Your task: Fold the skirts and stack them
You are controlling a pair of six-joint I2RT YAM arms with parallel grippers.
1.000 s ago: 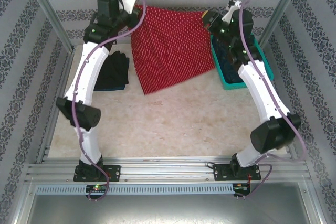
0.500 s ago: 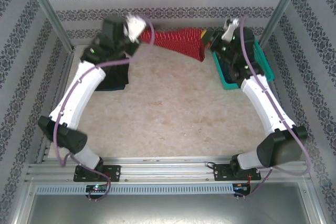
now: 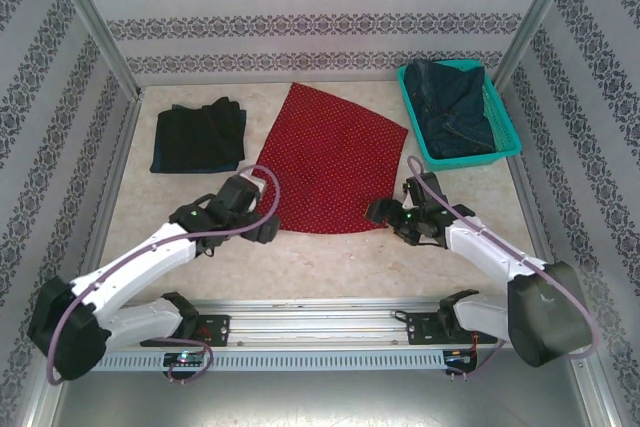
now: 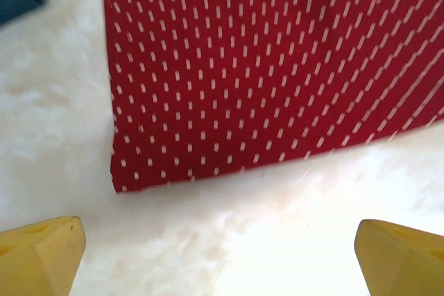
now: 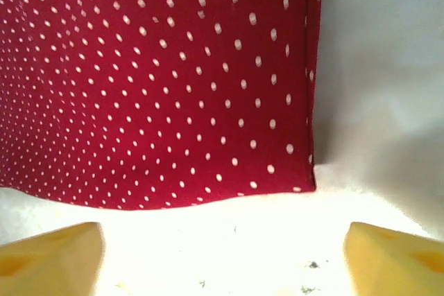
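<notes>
The red skirt point(image 3: 332, 157) with small white dots lies spread flat in the middle of the table. Its near left corner point(image 4: 118, 185) and near right corner point(image 5: 309, 181) lie just beyond my fingertips. My left gripper point(image 3: 264, 229) point(image 4: 218, 261) stands open over bare table, nothing between its yellow fingers point(image 4: 38, 254). My right gripper point(image 3: 379, 212) point(image 5: 222, 261) is open too, its fingers point(image 5: 395, 254) clear of the cloth. A folded black skirt point(image 3: 198, 137) lies at the back left. Dark blue denim skirts point(image 3: 455, 107) sit in the basket.
The teal mesh basket point(image 3: 462, 159) stands at the back right corner. Patterned walls and metal posts close in the table on three sides. A strip of bare pale table runs between the red skirt's near hem and the arm bases.
A second ago both grippers held the red skirt up at the back. It now lies flat on the table, both grippers have let go, and the arms have drawn back toward the near edge.
</notes>
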